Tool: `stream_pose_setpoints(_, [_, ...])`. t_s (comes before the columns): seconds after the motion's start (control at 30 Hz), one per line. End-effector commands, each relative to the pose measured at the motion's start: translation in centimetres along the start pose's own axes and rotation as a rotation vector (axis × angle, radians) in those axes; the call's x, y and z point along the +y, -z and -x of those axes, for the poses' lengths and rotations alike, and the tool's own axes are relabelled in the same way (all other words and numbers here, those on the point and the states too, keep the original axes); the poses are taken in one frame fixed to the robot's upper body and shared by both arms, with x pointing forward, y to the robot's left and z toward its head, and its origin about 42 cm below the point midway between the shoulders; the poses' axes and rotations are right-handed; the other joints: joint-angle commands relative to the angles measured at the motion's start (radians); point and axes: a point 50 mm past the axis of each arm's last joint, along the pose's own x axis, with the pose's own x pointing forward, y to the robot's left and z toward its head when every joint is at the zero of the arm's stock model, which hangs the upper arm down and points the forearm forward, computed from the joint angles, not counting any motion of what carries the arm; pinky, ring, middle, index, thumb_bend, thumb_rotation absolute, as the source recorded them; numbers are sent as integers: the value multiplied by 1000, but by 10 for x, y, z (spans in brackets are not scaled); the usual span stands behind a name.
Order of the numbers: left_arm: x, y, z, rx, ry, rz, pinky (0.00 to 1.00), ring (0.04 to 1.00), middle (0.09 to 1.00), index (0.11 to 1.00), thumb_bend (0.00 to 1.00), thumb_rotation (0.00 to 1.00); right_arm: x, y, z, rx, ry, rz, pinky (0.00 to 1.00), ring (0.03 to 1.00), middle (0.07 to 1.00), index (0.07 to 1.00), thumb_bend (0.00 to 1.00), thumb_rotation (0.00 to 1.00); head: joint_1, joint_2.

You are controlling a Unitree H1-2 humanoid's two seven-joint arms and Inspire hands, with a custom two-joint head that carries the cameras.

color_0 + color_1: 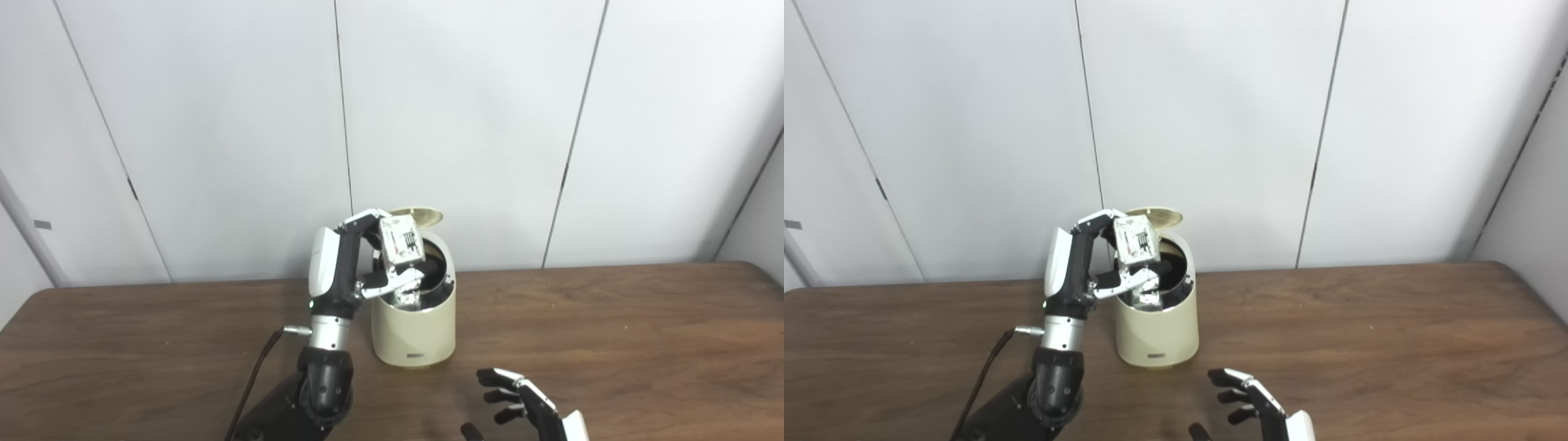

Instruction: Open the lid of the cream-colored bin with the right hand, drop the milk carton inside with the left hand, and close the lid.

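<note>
Milk carton point(402, 241): you see it tilted, held above the open mouth of the cream-colored bin point(415, 327), its lower end over the dark interior. Printed markings face the cameras; they are too small to read.

Left hand point(367, 260): closed on the milk carton, with fingers point(366, 218) curled over its top and the thumb point(392, 283) pressed against its lower part. The left arm rises nearly upright from the near edge of the table point(612, 331), just beside the bin on its left side. A dark cable point(254, 380) runs from the wrist down toward the near edge.

Cream-colored bin: it stands upright on the table, somewhat left of the middle and closer to the far edge than to the near edge. Its lid point(419, 215) is raised at the back of the rim, above the opening. A small label sits low on the front wall; you cannot read it. A shiny item lies inside near the front rim; you cannot tell what it is.

Right hand point(527, 404): it holds nothing. Its fingers are spread apart and point toward the far-left. It sits low at the near edge, right of the bin and apart from it; it does not touch the table.

Behind the table you see a white panelled wall point(459, 122).
</note>
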Motion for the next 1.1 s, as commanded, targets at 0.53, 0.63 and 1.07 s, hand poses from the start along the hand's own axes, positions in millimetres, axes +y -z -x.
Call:
stream_pose_setpoints(0.53, [-7, -20, -29, -80, 9, 35, 391, 461, 488, 462, 505, 0, 18, -15, 31, 45, 1, -26, 561, 675, 707, 686, 266, 25, -40, 10])
stream_pose_setpoints(0.63, [-7, -19, -29, -96, 25, 13, 386, 460, 487, 464, 505, 0, 20, -17, 33, 40, -7, -43, 565, 681, 707, 688, 267, 5, -41, 12])
stream_pose_setpoints(1.07, [-8, -15, -20, -114, 51, -16, 387, 460, 488, 465, 505, 0, 17, -22, 37, 53, -20, -58, 531, 662, 711, 701, 271, 30, -44, 28])
